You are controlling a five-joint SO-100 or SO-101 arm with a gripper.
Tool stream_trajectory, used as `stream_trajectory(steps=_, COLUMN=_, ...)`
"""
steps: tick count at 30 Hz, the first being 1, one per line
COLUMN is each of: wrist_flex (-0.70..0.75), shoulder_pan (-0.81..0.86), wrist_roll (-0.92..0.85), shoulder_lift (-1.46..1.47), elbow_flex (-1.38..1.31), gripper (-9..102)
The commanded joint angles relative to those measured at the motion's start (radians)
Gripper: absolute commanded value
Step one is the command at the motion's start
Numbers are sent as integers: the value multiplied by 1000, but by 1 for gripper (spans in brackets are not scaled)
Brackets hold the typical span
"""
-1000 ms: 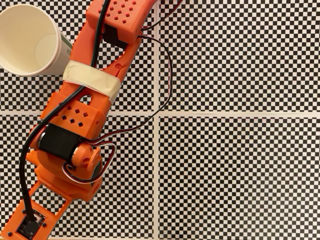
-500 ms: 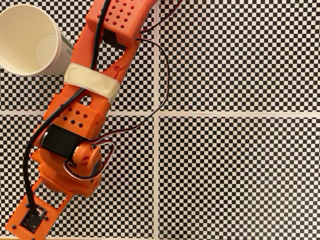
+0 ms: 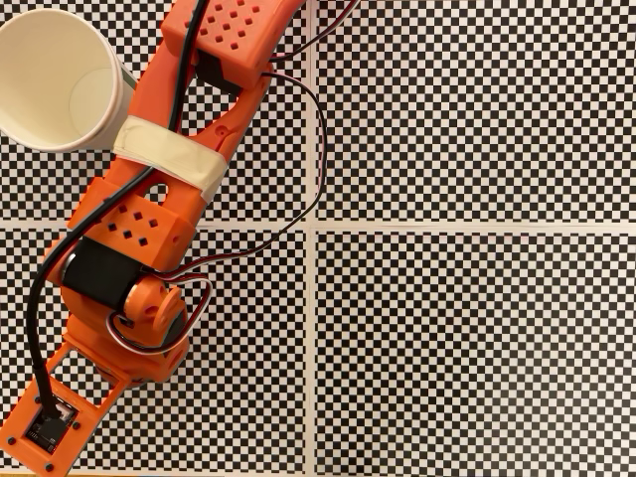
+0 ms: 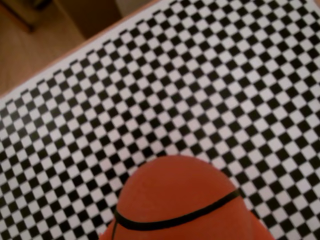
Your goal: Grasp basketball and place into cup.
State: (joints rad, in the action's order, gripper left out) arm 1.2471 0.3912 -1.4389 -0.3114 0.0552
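In the fixed view the orange arm runs slantwise down the left side of the checkered bench, from the top edge to the bottom left corner. A band of pale tape wraps its middle, and black and red cables loop off its right side. The cup stands at the bench's top left corner, its wide rim and cream inside facing the camera; the arm's taped section lies just beside its right wall, and whether they touch cannot be told.

In the wrist view the basketball fills the bottom centre, orange-red with a black seam curving across it (the picture is soft, so finer detail is lost). It sits close under the camera, with the checkered bench behind it and the bench's edge crossing the top left corner, brown floor beyond. The fingers do not appear clearly, so whether the gripper is apart, together or clamped on the ball cannot be told.
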Motion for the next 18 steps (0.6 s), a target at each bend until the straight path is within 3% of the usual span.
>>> stream_trajectory(steps=1, wrist_flex=29, shoulder_pan=-6, wrist_roll=-3, shoulder_lift=-117, elbow_flex=-250, gripper=15)
stream_trajectory(steps=18, wrist_flex=483, shoulder_pan=-78, wrist_roll=40, shoulder_lift=-509, elbow_flex=-140, gripper=17)
